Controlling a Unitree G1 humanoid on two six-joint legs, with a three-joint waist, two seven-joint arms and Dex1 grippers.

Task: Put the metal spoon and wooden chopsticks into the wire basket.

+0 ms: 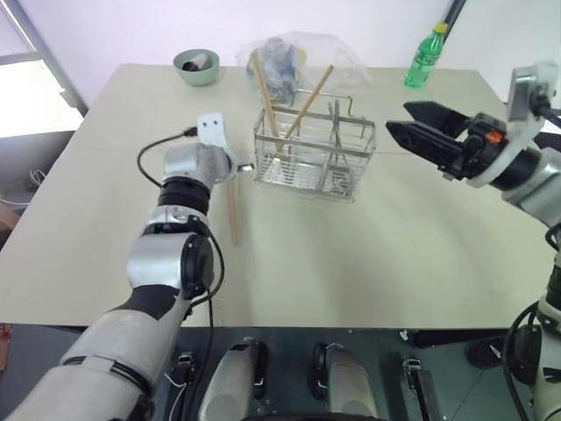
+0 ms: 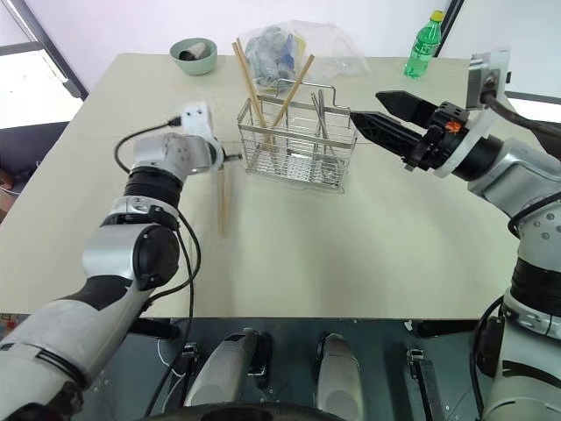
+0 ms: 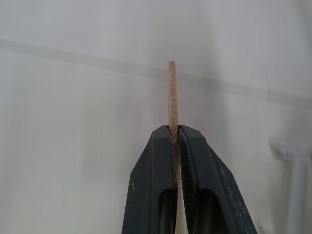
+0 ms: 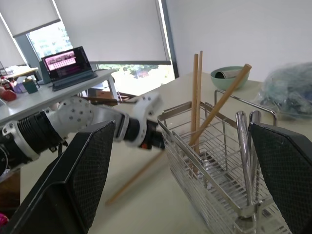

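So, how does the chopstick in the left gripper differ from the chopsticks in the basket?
The held chopstick is clamped in the shut left gripper, outside the wire basket; the basket chopsticks are free. The held chopstick hangs low over the table; the basket chopsticks stand leaning inside. All are thin, pale wooden sticks.

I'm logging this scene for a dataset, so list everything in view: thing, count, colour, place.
wire basket: one, chrome, table centre.
chopsticks in basket: three, pale wood, leaning upright.
held chopstick: one, pale wood, clamped by left gripper, left of basket.
metal utensils: silver, in the basket's right side; count unclear.
bowl: one, green, far left of table.
plastic bag: one, clear, behind basket.
bottle: one, green, far right.
table: one, beige.
left gripper: black, shut on chopstick.
right gripper: black, open, right of basket.
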